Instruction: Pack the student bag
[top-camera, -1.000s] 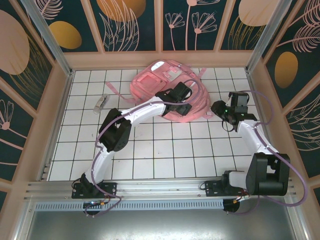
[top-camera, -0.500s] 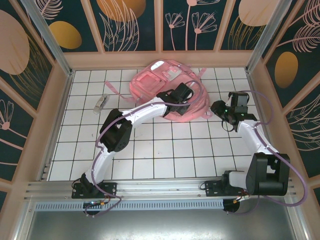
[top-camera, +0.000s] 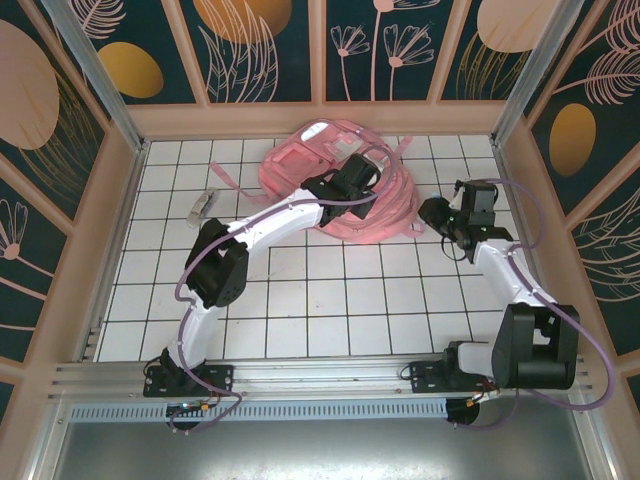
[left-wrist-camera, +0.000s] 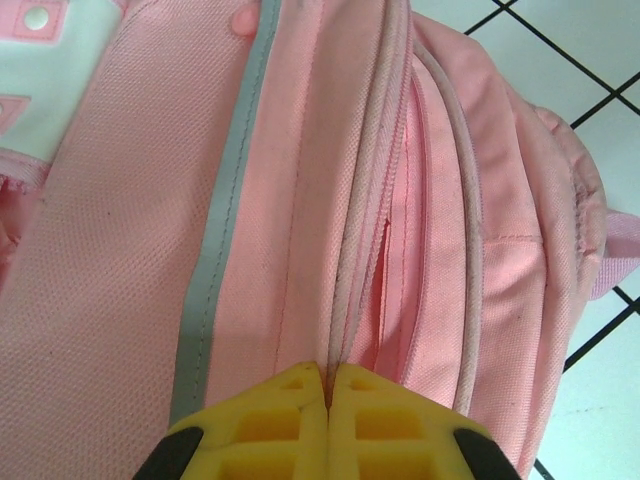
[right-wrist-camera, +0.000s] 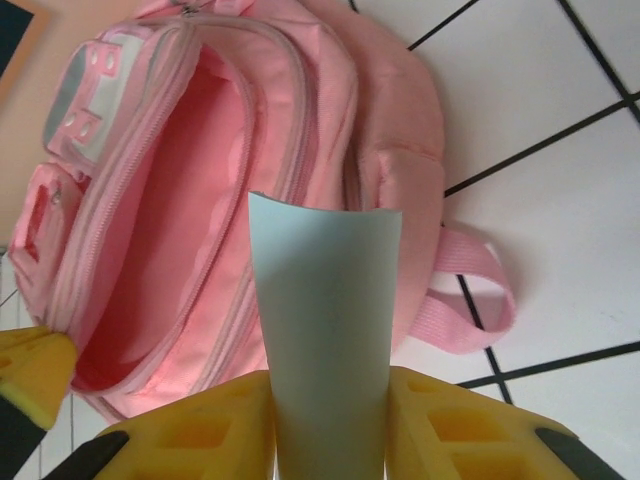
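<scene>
L claw (left-wrist-camera: 327, 388) pressed together, pinching zip rim of student bag (top-camera: 290, 165), bag lying at far centre of tiled table (top-camera: 330, 300), main compartment open, R claw (right-wrist-camera: 327, 385) pinching curved pale-blue sheet (right-wrist-camera: 325, 290), near bag's right side

Overhead far, looking down; wrist views close on student bag (top-camera: 288, 168).
</scene>
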